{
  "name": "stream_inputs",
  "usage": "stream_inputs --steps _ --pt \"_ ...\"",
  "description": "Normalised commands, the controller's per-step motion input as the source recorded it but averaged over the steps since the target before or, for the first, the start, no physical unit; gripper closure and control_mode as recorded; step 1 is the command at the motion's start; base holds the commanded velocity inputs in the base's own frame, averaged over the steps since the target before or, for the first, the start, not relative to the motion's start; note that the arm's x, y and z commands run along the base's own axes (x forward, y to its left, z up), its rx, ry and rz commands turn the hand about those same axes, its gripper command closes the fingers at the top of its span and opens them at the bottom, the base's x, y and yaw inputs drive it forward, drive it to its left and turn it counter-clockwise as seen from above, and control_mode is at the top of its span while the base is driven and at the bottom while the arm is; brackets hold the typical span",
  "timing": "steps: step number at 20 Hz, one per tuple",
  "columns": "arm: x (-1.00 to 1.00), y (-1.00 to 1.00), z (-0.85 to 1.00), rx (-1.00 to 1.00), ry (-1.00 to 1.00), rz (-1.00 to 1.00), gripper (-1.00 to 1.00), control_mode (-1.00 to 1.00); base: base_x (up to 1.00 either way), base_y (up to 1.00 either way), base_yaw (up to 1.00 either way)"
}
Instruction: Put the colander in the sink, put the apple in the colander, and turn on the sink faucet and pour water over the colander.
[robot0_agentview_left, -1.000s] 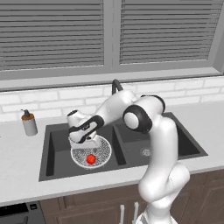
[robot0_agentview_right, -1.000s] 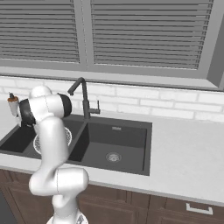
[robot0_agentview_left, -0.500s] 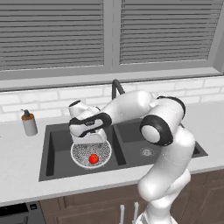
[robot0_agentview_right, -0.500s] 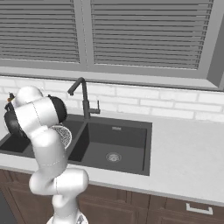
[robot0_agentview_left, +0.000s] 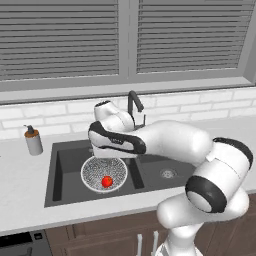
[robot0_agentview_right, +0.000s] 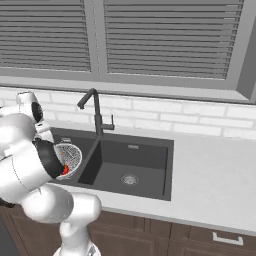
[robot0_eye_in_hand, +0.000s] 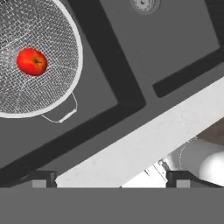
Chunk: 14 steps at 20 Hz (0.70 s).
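Speckled white-grey mesh marks the colander (robot0_agentview_left: 104, 173), which sits in the left basin of the dark charcoal sink (robot0_agentview_left: 150, 172), and the small red apple (robot0_agentview_left: 107, 181) lies inside it, a little off its middle. From my hand view I look down on the same bowl (robot0_eye_in_hand: 35, 57) with the apple (robot0_eye_in_hand: 32, 61) in it, a thin wire handle (robot0_eye_in_hand: 61, 114) poking from its rim toward the basin's front wall, and the divider between the two basins running beside it. My gripper (robot0_eye_in_hand: 112, 178) is spread wide, one dark fingertip (robot0_eye_in_hand: 41, 178) far from the other, with nothing between them; below them lies the pale counter edge (robot0_eye_in_hand: 131, 144) in front of the sink. My hand hangs above the sink, over the colander's rear side in the left base view. Behind the divider stands the slim dark faucet (robot0_agentview_right: 94, 111), its angled spout reaching toward the left basin, and no stream runs from it. A small soap dispenser (robot0_agentview_left: 33, 140) stands on the counter to the left of the sink, well apart from the colander.
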Motion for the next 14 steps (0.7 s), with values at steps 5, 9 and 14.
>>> stream_inputs --steps 5,9,14 --pt "-0.71 -0.51 0.69 0.1 0.0 0.0 -1.0 -1.0 0.0 0.0 0.0" --pt "-0.58 -0.37 0.83 0.06 0.0 0.01 -1.0 -1.0 0.0 0.0 0.0" --pt "-0.4 -0.37 0.82 0.04 0.0 0.07 -1.0 -1.0 0.0 0.0 0.0"
